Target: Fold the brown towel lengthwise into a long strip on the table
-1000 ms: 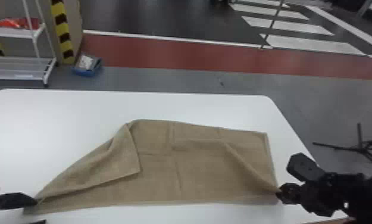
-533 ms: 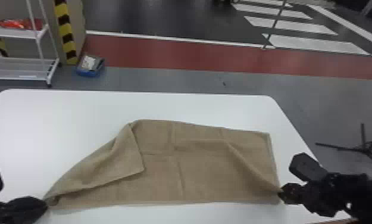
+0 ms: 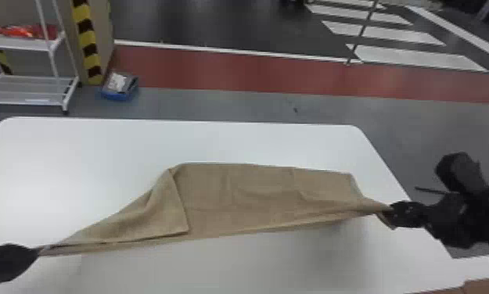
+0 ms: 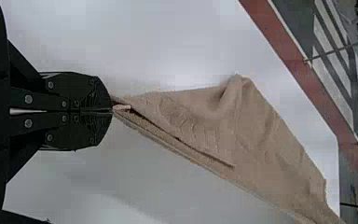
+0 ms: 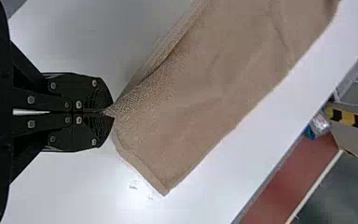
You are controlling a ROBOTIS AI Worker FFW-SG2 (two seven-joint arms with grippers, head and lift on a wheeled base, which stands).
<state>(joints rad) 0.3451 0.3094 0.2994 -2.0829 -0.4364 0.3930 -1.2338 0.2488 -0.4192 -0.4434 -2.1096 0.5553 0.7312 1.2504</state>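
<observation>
Nearest, the left gripper [image 3: 38, 250] is pinching a corner of the brown towel [image 3: 266, 199] at the table's near left, its two fingers pressing together with only the cloth between the tips. The right gripper [image 3: 392, 214] is clamping the towel's near edge by the opposite end, its fingers likewise closing on the fabric, and a small corner is hanging just past the tips. Between them the near edge is stretching in a taut line, lifting off the tabletop toward the right gripper, where a soft shadow is falling beneath. A triangular flap is lying folded over the towel's left part, and the far edge is resting on the white table [image 3: 231, 144]. In the right wrist view, faint marks are showing on the tabletop beside the towel, too small to make out.

Beyond the table, a blue bin [image 3: 118, 95] is sitting on the grey floor, holding a pale packet. A white shelf [image 3: 28, 90] is standing next to it, carrying a red item [image 3: 28, 32] and bearing a pale label strip on its lower tier. Yellow-and-black tape [image 3: 86, 39] is running up a panel, and white floor stripes [image 3: 415, 58] are crossing the dark floor farther off.
</observation>
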